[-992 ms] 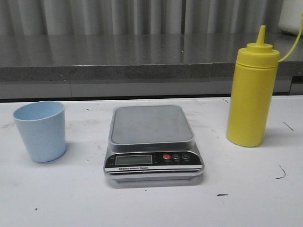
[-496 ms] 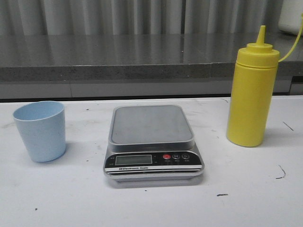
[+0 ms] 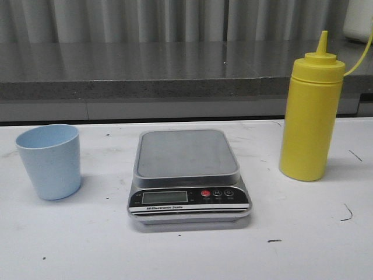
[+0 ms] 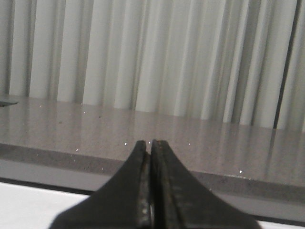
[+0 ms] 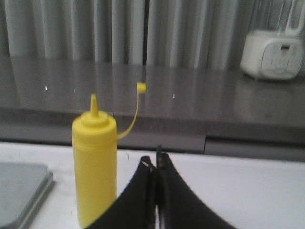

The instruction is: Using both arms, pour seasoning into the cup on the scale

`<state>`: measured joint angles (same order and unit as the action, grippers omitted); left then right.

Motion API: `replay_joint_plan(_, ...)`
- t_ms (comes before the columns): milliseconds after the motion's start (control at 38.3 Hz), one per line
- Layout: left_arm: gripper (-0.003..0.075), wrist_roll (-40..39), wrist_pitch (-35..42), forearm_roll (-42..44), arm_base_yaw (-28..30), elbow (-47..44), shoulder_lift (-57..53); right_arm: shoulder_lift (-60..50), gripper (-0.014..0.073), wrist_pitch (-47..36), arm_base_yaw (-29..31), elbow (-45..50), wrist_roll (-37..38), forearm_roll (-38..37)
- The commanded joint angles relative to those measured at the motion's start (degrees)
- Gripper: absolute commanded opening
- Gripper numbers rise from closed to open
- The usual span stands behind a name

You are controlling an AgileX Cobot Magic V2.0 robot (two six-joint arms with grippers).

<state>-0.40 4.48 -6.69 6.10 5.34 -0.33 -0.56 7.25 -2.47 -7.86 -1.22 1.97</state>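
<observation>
Your left pincer point(image 4: 150, 145) has its two black fingers pressed together tip to tip, with nothing between them. Ahead of it you see only a grey speckled counter point(image 4: 143, 138) and pale pleated curtains point(image 4: 157, 57) behind that; none of the task's things show in that wrist view, so you cannot place them against this pincer from there.

Your right pincer point(image 5: 156, 160) is likewise closed on nothing, its fingertips meeting. The seasoning bottle point(image 5: 94, 167) stands upright on the white table point(image 5: 248, 191), just beside this pincer and ahead of it, apart from the fingers. Its pointed nozzle is bare, and the small yellow cap point(image 5: 141, 87) hangs out on a thin strap, raised above the bottle's shoulder. A corner of the scale point(image 5: 21, 191) shows on the far side of the bottle from the pincer. A white appliance point(image 5: 271, 55) sits on the counter well beyond the fingers.

In the front view neither arm appears. There the scale point(image 3: 187, 175) lies in the middle of the table point(image 3: 186, 251), its grey platform bare. The cup point(image 3: 49, 160) stands upright on the table to the scale's left, apart from it. The bottle point(image 3: 310, 119) stands on the scale's right, also apart.
</observation>
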Motion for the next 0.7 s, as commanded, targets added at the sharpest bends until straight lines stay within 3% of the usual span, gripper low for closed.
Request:
replay_joint_plan(0, -0.002, -0.57, -2.02, -0.58, 0.02, 7.53, 1.43, 0.82, -0.0069, -0.17, 0.0, -8.15, -0.19, -0.18)
replay_joint_plan(157, -0.002, -0.57, -13.84, -0.29, 0.02, 14.88, 10.32, 9.22, -0.0069, 11.4, 0.0, -16.22, -0.19, -0.18)
replay_joint_plan(287, -0.002, -0.57, -16.54, -0.29, 0.02, 17.28, 17.7, 17.35, -0.0069, 18.17, 0.0, -19.99, -0.19, -0.01)
replay_joint_plan(601, -0.0018, -0.57, -15.73, -0.29, 0.02, 18.36, 21.16, 22.21, -0.0069, 19.08, 0.0, -21.77, -0.19, 1.36)
replay_joint_plan(679, 0.0012, -0.57, -15.61, -0.29, 0.02, 18.36, 21.16, 22.21, -0.0048, 18.71, 0.0, -21.73, -0.19, 1.36)
